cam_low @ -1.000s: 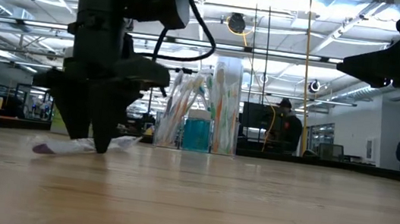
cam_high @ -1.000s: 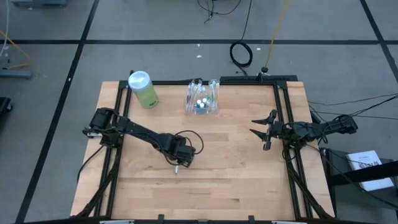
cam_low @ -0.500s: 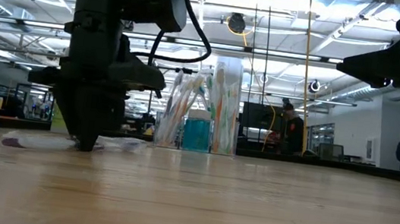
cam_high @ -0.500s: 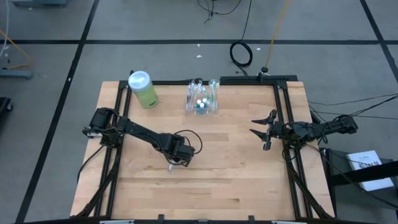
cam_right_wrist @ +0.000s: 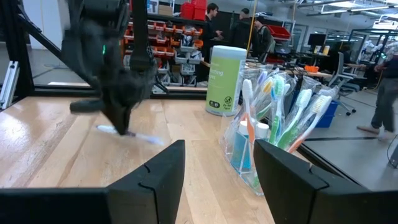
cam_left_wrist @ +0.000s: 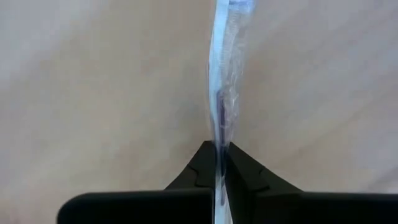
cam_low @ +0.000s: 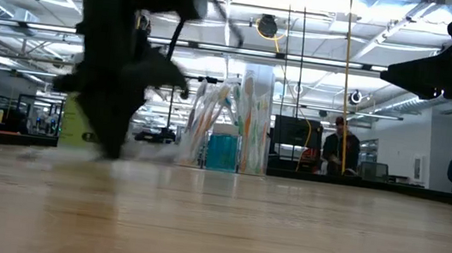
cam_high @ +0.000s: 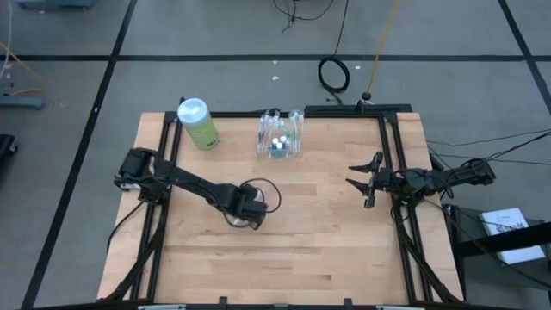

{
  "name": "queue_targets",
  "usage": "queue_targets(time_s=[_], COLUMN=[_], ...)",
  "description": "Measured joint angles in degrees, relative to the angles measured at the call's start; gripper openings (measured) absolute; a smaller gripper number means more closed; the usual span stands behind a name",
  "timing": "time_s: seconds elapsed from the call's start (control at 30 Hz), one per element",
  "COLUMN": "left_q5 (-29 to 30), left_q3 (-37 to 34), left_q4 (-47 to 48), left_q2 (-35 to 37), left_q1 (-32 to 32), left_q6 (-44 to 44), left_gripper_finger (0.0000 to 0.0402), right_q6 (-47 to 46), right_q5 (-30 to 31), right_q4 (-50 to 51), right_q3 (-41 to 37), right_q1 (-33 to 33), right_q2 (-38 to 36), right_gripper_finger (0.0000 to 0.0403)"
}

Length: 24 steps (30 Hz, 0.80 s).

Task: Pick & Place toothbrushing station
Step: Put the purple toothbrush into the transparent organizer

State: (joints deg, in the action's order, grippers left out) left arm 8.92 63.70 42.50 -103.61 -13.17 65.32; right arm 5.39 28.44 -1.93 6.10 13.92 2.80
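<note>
Two dark arms are seen over the wooden table (cam_high: 327,250). Nearest the front edge, toward the table's middle, the left gripper (cam_left_wrist: 219,169) is lifting just off the tabletop with its fingers clamped on a thin toothbrush in a clear wrapper (cam_left_wrist: 227,74), which is seen running out from between the fingertips in the left wrist view. In the low view that gripper (cam_low: 107,148) is blurred, and the wrapped brush is only a pale smear beside it. The right gripper (cam_high: 363,183) is held off the surface near the table's right edge, its fingers spread apart and nothing between them.

Farther back, near the middle of the rear edge, the toothbrushing station (cam_high: 281,138) is stood upright: a small see-through plastic holder with upright compartments, filled with several toothbrushes in white, orange and green and a small blue bottle. It is well apart from both grippers. To its left, near the rear left corner, a light-green bottle with a white cap (cam_high: 197,123) is stood. Beyond the table, people (cam_low: 343,148) are seen in the room.
</note>
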Motion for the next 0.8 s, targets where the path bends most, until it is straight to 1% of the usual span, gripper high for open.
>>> queue_targets(time_s=[0.07, 0.17, 0.3, 0.37, 0.47, 0.57, 0.63, 0.7, 0.8], left_q5=[3.44, 7.16, 10.53, 11.22, 11.11, 11.08, 10.96, 8.65, 1.72], left_q3=[0.16, 0.31, 0.3, 0.3, -0.22, -0.39, -0.89, -3.02, -7.57], left_q4=[-2.28, -6.72, -13.8, -17.1, -23.3, -26.99, -31.8, -38.02, -53.71], left_q2=[3.23, 7.41, 11.84, 13.35, 13.64, 13.55, 12.89, 12.7, 12.78], left_q1=[-0.2, -1.23, -2.45, -2.83, -3.21, -3.3, -3.26, -3.22, -2.85], left_q6=[-2.09, -7.43, -15.82, -20.37, -27.83, -34.37, -39.54, -44.06, -49.87], left_gripper_finger=[0.0006, 0.001, 0.0005, 0.0008, 0.0005, 0.0005, 0.0005, 0.0004, 0.0004], right_q6=[0.0, 0.0, 0.0, 0.0, 0.0, -0.02, -0.01, 0.0, 0.0], right_q5=[0.01, 0.01, -0.01, 0.01, 0.01, -0.01, 0.01, 0.0, 0.0], right_q4=[0.0, 0.0, 0.0, 0.0, 0.0, 0.0, 0.0, 0.0, 0.0], right_q3=[-0.01, 0.01, -0.01, 0.01, -0.01, 0.0, 0.01, 0.0, 0.0], right_q1=[0.0, 0.01, 0.0, 0.01, 0.01, 0.01, 0.01, 0.01, -0.01], right_q2=[-0.01, -0.01, 0.0, -0.01, 0.01, 0.01, -0.01, 0.0, 0.01], right_gripper_finger=[0.0183, 0.0183, 0.0183, 0.0183, 0.0183, 0.0183, 0.0183, 0.0183, 0.0183])
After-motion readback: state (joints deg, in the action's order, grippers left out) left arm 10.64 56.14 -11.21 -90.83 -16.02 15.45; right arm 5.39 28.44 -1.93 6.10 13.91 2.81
